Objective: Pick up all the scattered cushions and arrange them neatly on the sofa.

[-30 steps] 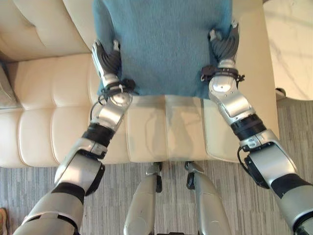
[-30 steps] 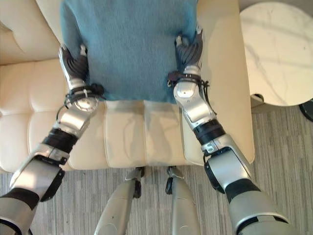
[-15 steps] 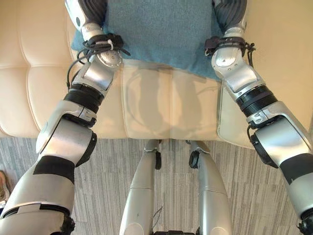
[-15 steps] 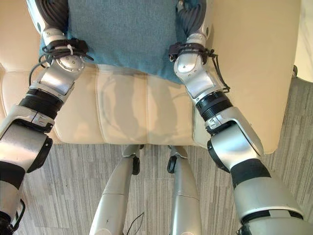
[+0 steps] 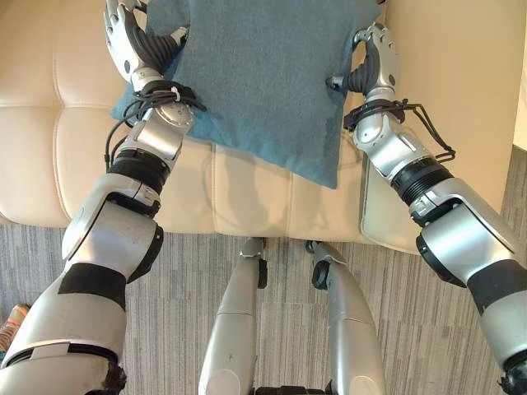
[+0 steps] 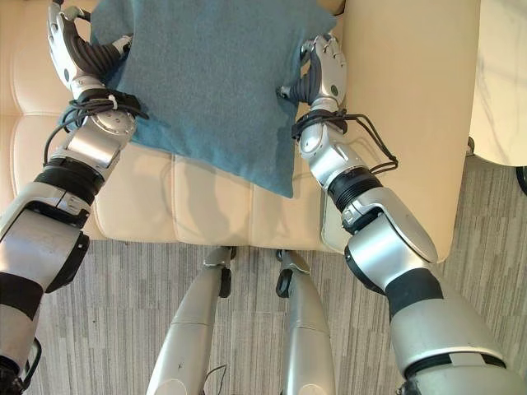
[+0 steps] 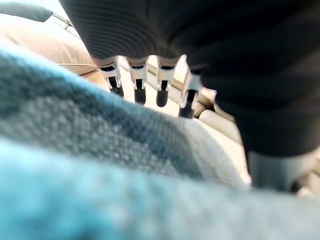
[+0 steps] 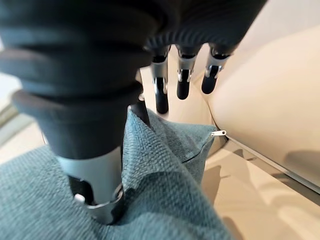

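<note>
A teal knitted cushion (image 5: 255,82) lies askew on the cream sofa seat (image 5: 49,164), one corner pointing at the seat's front edge. My left hand (image 5: 136,45) rests at its left edge, fingers (image 7: 136,82) straight and reaching past the fabric (image 7: 100,165). At the cushion's right edge is my right hand (image 5: 372,62). Its fingers (image 8: 182,80) are straight beyond the zipped corner (image 8: 165,165), and its thumb (image 8: 97,170) presses into the cloth. Neither hand is curled round the cushion.
The sofa's broad cream armrest (image 6: 412,99) rises just right of my right hand. A white marble table (image 6: 502,82) stands past it. Grey striped carpet (image 5: 412,329) runs along the seat's front, with a small colourful object (image 5: 10,325) at the lower left.
The view has shifted. The cushion has turned from square to askew, its right corner now dropped toward the seat front. Both hands have stayed at its two sides.
</note>
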Controlling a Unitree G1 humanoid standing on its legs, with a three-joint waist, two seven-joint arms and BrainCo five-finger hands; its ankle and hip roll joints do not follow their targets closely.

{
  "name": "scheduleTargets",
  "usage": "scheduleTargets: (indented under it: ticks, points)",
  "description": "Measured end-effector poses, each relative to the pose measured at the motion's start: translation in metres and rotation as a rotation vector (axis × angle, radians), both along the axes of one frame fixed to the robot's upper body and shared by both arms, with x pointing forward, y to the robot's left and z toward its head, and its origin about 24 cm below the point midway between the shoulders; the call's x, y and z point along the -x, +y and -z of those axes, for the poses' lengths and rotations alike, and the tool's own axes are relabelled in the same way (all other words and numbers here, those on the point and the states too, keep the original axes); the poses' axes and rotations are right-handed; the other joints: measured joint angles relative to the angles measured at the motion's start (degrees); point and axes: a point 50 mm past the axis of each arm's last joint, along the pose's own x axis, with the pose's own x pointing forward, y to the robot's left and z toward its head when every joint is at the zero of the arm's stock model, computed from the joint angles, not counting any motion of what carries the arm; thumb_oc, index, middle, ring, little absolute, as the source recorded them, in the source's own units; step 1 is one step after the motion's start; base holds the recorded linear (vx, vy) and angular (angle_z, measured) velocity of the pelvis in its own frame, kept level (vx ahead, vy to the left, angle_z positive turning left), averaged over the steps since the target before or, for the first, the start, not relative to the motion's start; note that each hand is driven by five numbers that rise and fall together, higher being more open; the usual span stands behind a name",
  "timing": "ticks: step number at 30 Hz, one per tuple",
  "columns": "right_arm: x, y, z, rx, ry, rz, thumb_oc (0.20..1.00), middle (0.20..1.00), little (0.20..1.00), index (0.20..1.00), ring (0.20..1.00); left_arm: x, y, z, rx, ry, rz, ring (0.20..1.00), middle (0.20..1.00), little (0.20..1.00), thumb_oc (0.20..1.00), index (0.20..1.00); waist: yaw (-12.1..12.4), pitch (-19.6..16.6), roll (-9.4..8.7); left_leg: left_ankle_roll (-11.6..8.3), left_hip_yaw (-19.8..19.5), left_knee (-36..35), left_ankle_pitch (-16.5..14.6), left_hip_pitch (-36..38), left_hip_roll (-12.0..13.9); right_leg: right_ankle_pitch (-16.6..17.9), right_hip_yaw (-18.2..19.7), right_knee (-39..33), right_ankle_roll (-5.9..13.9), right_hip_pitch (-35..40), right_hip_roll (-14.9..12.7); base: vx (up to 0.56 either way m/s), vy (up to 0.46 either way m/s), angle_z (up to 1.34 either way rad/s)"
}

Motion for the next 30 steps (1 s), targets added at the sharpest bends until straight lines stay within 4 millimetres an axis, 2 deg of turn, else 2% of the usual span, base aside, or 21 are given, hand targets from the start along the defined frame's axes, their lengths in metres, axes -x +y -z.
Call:
scheduleTargets:
  ticks: [6, 8, 13, 16, 19, 20, 23, 26, 28, 30]
  points:
    - [0.001, 0.009, 0.002, 0.014, -0.004, -0.014, 1.000, 1.000, 1.000, 1.000, 1.000, 0.000, 0.002, 0.002, 0.029, 0.004, 0.001, 1.000, 1.000, 1.000, 1.000, 1.000, 0.1, 0.0, 0.00, 0.03, 0.0, -0.4, 0.0, 1.8, 0.0, 0.2, 0.0, -0.6, -0.02, 1.9, 0.1, 0.00, -0.006, 0.00]
    - [0.001, 0.010, 0.001, 0.022, -0.018, -0.012, 1.000, 1.000, 1.000, 1.000, 1.000, 0.001, -0.001, -0.003, 0.037, -0.033, 0.028, 1.000, 1.000, 1.000, 1.000, 1.000, 0.2, 0.0, 0.04, 0.02, -0.1, -0.4, 0.0, 2.3, 0.1, 0.2, -0.2, -0.7, -0.02, 2.5, 0.1, -0.01, -0.040, 0.02]
    - [0.009, 0.016, -0.015, 0.015, -0.141, -0.013, 1.000, 1.000, 1.000, 1.000, 1.000, 0.006, -0.014, -0.016, 0.130, -0.138, 0.114, 1.000, 1.000, 1.000, 1.000, 1.000, 0.4, 0.0, 0.08, -0.69, -0.8, -2.0, 0.2, 2.9, -0.1, 0.1, -1.0, -1.3, -0.06, 2.9, 0.0, 0.00, -0.028, 0.05]
    - [0.012, 0.014, -0.027, -0.038, -0.185, -0.003, 1.000, 1.000, 1.000, 1.000, 1.000, 0.007, -0.020, -0.021, 0.293, -0.197, 0.186, 1.000, 1.000, 1.000, 1.000, 1.000, 0.5, 0.0, 0.09, -0.97, -1.7, -2.3, 0.4, 3.0, -0.1, -0.2, -1.6, -1.3, -0.24, 3.3, 0.1, 0.01, -0.016, 0.11]
    - [0.011, 0.012, -0.034, -0.180, -0.155, -0.037, 1.000, 1.000, 1.000, 1.000, 1.000, 0.007, -0.021, -0.021, 0.539, -0.249, 0.308, 1.000, 1.000, 1.000, 1.000, 1.000, 1.0, 0.0, 0.09, -1.16, -1.8, -3.4, 0.7, 3.6, -0.2, -0.4, -1.7, -1.4, -0.42, 3.5, 0.1, 0.00, -0.011, 0.01]
    - [0.010, 0.014, -0.033, -0.238, -0.119, -0.070, 1.000, 1.000, 1.000, 1.000, 1.000, 0.006, -0.019, -0.021, 0.689, -0.287, 0.364, 1.000, 1.000, 1.000, 1.000, 1.000, 1.1, 0.0, 0.09, -0.87, -1.8, -3.8, 1.1, 3.9, -0.2, -0.5, -1.7, -1.5, -0.46, 3.6, 0.1, 0.00, 0.000, 0.00]
    - [0.008, 0.015, -0.029, -0.306, -0.068, -0.118, 1.000, 1.000, 1.000, 1.000, 1.000, 0.007, -0.014, -0.020, 0.762, -0.302, 0.424, 1.000, 1.000, 1.000, 1.000, 1.000, 1.2, 0.0, 0.14, -0.90, -2.1, -4.5, 1.3, 4.8, -0.1, -0.5, -2.5, -2.2, -0.51, 4.6, 0.1, 0.02, -0.021, 0.02]
    - [0.007, 0.010, -0.016, -0.387, -0.022, -0.149, 1.000, 1.000, 1.000, 1.000, 1.000, 0.008, 0.002, -0.006, 0.752, -0.285, 0.417, 1.000, 1.000, 1.000, 1.000, 1.000, 1.2, 0.0, 0.17, -1.06, -2.5, -5.7, 1.4, 7.1, 0.0, -0.6, -3.1, -3.7, -0.55, 7.3, 0.4, 0.04, -0.017, 0.04]
    - [0.008, 0.011, 0.004, -0.411, 0.023, -0.197, 1.000, 1.000, 1.000, 1.000, 1.000, 0.011, 0.018, 0.016, 0.725, -0.243, 0.394, 1.000, 1.000, 1.000, 1.000, 1.000, 1.2, 0.0, 0.16, -1.10, -2.6, -7.2, 1.4, 10.0, 0.2, -0.5, -3.1, -5.4, -0.51, 10.2, 0.8, 0.07, -0.005, -0.01]
    - [0.015, 0.012, 0.044, -0.439, 0.117, -0.272, 1.000, 1.000, 1.000, 1.000, 1.000, 0.020, 0.040, 0.059, 0.723, -0.168, 0.346, 1.000, 1.000, 1.000, 1.000, 1.000, 1.1, 0.0, 0.11, -1.15, -2.6, -9.4, 1.3, 14.7, 0.3, -0.5, -3.3, -8.1, -0.36, 15.0, 1.3, 0.11, 0.031, -0.02]
